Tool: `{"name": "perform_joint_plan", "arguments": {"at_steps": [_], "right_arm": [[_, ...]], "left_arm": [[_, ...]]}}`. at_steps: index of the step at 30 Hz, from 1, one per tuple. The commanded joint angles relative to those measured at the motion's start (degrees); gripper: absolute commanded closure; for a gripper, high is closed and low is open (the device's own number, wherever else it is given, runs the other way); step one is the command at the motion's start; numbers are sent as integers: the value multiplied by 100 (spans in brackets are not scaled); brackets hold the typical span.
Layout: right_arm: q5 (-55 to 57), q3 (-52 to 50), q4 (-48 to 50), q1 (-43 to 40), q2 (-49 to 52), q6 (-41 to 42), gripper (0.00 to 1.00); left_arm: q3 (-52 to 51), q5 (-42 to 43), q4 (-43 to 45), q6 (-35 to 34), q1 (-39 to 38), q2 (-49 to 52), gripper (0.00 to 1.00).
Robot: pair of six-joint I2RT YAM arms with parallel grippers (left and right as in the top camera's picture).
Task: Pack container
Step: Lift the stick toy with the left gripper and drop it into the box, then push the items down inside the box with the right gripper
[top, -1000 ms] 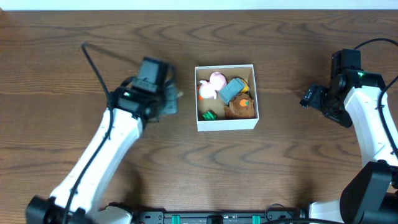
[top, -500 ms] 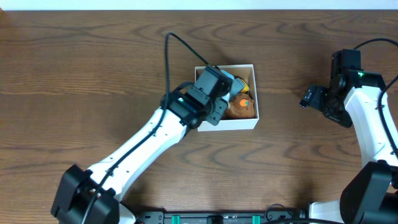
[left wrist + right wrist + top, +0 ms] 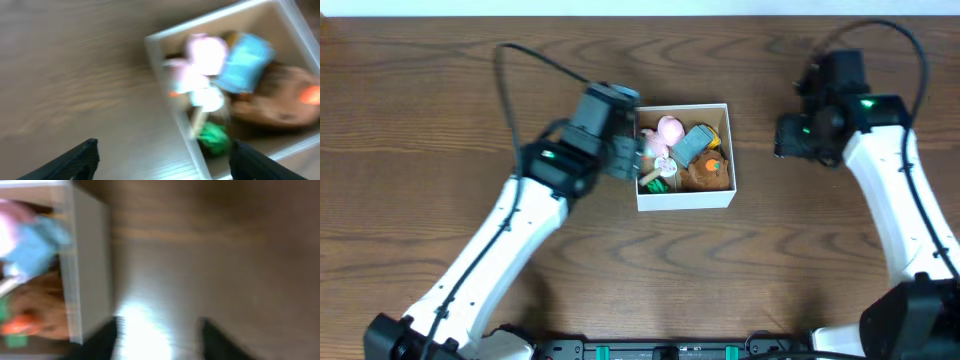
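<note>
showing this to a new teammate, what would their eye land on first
The white-walled container mid-table, crammed with a pink toy, a blue-grey toy and a brown toy. Next, the left gripper, open, at the container's left wall, and the right gripper, open, off to the right over the table.

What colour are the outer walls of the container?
White. The container shows this best in the overhead view, where its front wall is sharp.
</note>
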Motion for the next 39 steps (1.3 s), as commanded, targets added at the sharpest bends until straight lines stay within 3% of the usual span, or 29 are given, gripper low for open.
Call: {"name": "perform_joint_plan", "arguments": {"at_steps": [1, 3, 11, 30, 39], "right_arm": [[-96, 317, 125, 629, -7, -538, 91], [-79, 323, 267, 981, -7, -538, 99], [116, 308, 479, 1770, 153, -535, 99], [-549, 306, -83, 1971, 2529, -538, 99], [-291, 308, 122, 1853, 2691, -538, 96]], "left_arm": [[46, -264, -286, -798, 656, -42, 12], [46, -262, -461, -1062, 1032, -42, 9], [46, -153, -713, -1318, 1976, -42, 8], [39, -155, -739, -1316, 2004, -42, 8], [39, -155, -745, -1316, 2004, -42, 8]]}}
